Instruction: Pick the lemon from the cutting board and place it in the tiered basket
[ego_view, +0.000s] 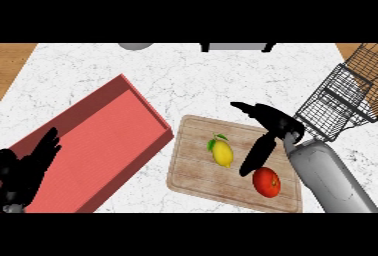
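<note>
A yellow lemon (222, 153) with a green leaf lies near the middle of the wooden cutting board (198, 175). My right hand (270, 125) hovers over the board's right part, fingers straight and pointing down-left, just right of the lemon and apart from it. The black wire tiered basket (341, 100) stands at the right edge of the counter, close behind that hand. At the lower left edge my left hand (26, 167) rests open over the corner of the red tray.
A red tomato (266, 181) sits on the board's lower right, by my right forearm. A long red tray (96, 145) lies diagonally at left. Grey objects (136, 45) show at the counter's far edge. Bare marble lies between tray and basket.
</note>
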